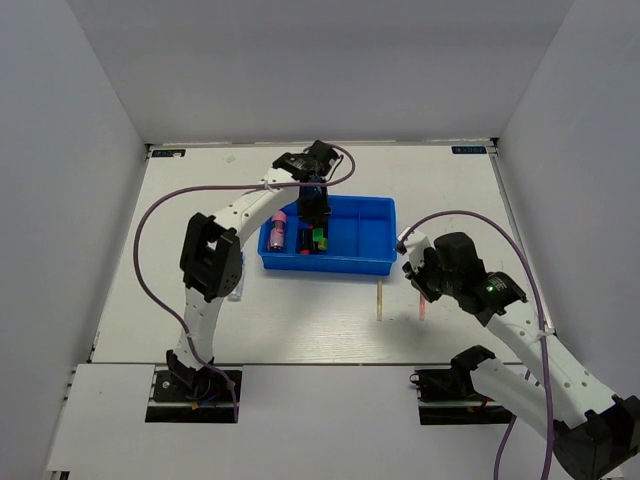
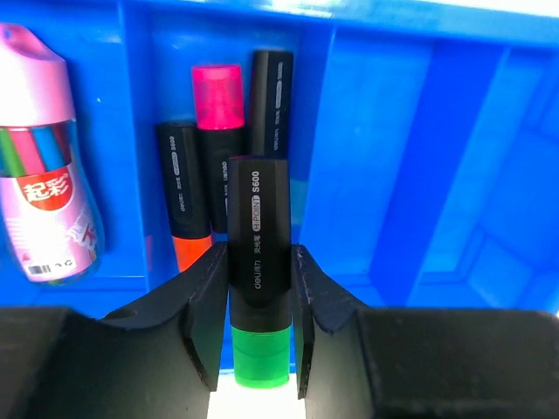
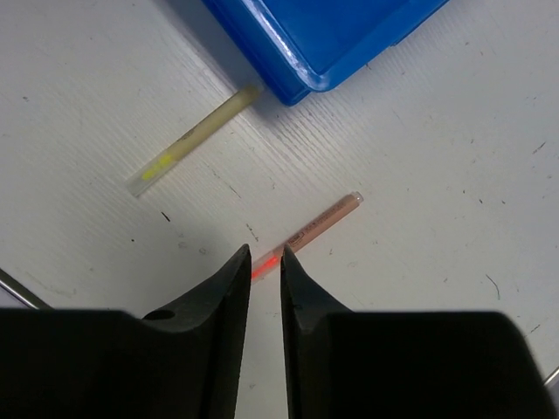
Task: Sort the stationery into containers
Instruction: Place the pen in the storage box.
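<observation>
The blue tray (image 1: pixel 370 205) stands mid-table. My left gripper (image 1: pixel 316 215) is over its second compartment from the left, shut on a green-ended highlighter (image 2: pixel 258 218) held flat between the fingers (image 2: pixel 210 297). Below it in that compartment lie a pink-ended highlighter (image 2: pixel 217 105), an orange-ended one (image 2: pixel 185 209) and a black one (image 2: pixel 272 96). My right gripper (image 1: pixel 413 272) hovers over the red end of a reddish pen (image 3: pixel 323 218) on the table in front of the tray. Its jaws stand narrowly apart, and that end shows between the tips. A pale yellowish pen (image 3: pixel 188 140) lies to the left.
A pink bottle of coloured pens (image 2: pixel 39 175) lies in the tray's leftmost compartment (image 1: pixel 279 232). The two right compartments (image 2: pixel 393 131) hold nothing visible. The tray's corner (image 3: pixel 332 35) is just beyond the two pens. Purple cables arch over both arms.
</observation>
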Action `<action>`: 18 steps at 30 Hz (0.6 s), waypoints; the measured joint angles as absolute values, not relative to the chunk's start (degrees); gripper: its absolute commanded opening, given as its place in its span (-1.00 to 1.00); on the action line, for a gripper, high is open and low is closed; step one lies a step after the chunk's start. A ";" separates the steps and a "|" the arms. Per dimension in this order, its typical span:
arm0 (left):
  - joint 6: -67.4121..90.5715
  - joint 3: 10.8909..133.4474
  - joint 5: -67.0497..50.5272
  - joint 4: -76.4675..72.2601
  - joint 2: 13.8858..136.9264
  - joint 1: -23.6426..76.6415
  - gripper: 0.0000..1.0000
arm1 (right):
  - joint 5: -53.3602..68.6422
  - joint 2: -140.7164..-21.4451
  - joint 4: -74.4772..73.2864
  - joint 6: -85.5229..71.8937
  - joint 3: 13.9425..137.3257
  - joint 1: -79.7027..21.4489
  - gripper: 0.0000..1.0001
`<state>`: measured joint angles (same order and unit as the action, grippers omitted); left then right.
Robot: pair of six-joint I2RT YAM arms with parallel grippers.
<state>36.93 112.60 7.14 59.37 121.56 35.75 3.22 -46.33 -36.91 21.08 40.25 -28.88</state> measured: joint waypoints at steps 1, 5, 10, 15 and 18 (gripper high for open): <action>36.56 112.60 6.46 59.66 122.08 35.57 -0.92 | 3.16 -46.39 -36.88 21.06 40.21 -28.88 -0.48; 35.35 112.46 4.43 59.77 122.58 34.98 -0.40 | 3.11 -46.61 -36.40 21.06 39.90 -28.88 -0.45; 34.00 112.46 3.62 59.72 122.61 34.35 -0.07 | 3.14 -46.92 -36.23 20.99 39.83 -28.88 -0.32; 33.28 112.73 3.38 60.01 122.76 33.41 0.17 | 3.14 -46.94 -36.23 20.91 39.83 -28.88 -0.07; 32.86 113.78 3.09 60.14 123.35 32.75 0.23 | 3.14 -46.98 -36.21 20.93 39.83 -28.88 -0.04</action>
